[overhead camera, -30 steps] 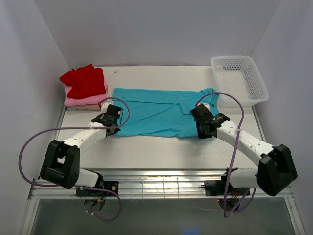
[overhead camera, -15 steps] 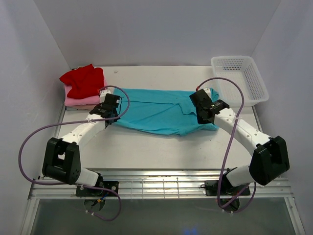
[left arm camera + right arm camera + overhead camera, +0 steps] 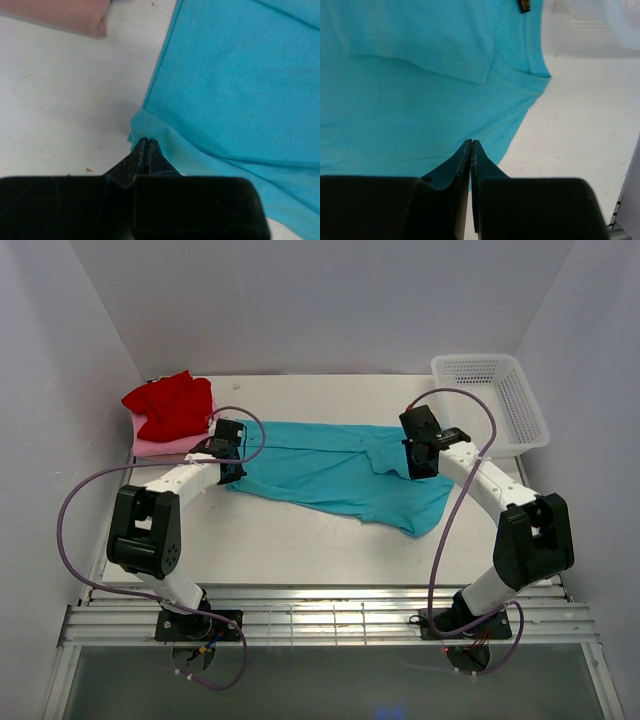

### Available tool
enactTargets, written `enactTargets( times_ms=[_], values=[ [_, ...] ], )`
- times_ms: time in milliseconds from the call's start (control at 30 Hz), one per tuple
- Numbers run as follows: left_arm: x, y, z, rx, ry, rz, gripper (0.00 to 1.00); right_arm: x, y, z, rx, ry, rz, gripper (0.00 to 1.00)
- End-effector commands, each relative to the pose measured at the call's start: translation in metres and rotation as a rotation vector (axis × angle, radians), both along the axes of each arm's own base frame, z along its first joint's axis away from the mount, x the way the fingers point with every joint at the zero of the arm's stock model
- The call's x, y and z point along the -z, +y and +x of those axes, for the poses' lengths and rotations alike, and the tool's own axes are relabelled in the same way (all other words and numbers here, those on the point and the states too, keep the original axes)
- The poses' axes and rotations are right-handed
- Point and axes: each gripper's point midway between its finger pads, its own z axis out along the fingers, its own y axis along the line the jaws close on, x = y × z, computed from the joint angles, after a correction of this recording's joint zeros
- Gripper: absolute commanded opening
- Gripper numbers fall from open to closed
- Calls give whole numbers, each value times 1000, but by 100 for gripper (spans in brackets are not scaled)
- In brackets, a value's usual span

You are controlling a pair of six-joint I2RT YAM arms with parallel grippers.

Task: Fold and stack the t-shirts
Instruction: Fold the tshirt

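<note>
Left hand (image 3: 146, 142) was clenched on a hem corner of the teal t-shirt (image 3: 330, 468); right hand (image 3: 471, 143) was shut on nothing, above its right end; shirt lay mid-worktop (image 3: 300, 545), near the red-and-pink stack (image 3: 168, 412); advice: once both hands grip the shirt, move them level with even tension, so the fold lands straight.

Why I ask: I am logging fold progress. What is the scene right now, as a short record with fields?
teal t-shirt: spread across the table, rumpled, far side folded in
left gripper: shut, pinching the hem corner at the shirt's left end
right gripper: shut and empty, above the shirt's right end
stack: red t-shirt on pink t-shirt, far left corner
basket: white mesh, far right corner
</note>
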Motion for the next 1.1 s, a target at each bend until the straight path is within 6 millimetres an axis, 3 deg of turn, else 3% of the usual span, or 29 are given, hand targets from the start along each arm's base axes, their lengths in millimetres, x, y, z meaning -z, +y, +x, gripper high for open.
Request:
enactTargets(
  times_ms=[0, 67, 167, 300, 433, 700, 1067],
  values=[
    [-8, -10, 10, 43, -24, -45, 0, 4, 25, -16, -121, 19, 106, 8],
    [-6, -12, 8, 46, -20, -56, 0, 20, 33, -37, -159, 63, 125, 13],
    [-4, -13, 5, 51, -21, -64, 0, 26, 36, -59, -177, 88, 137, 27],
    [-4, -14, 2, 53, -24, -77, 0, 44, 34, -93, -182, 162, 132, 31],
    [1, -15, -2, 59, -14, -86, 0, 59, 35, -112, -190, 200, 144, 32],
    [2, -16, -5, 62, -18, -89, 0, 88, 35, -124, -194, 250, 139, 32],
    [5, -15, -6, 60, -12, -87, 0, 88, 42, -111, -214, 227, 139, 32]
  ],
)
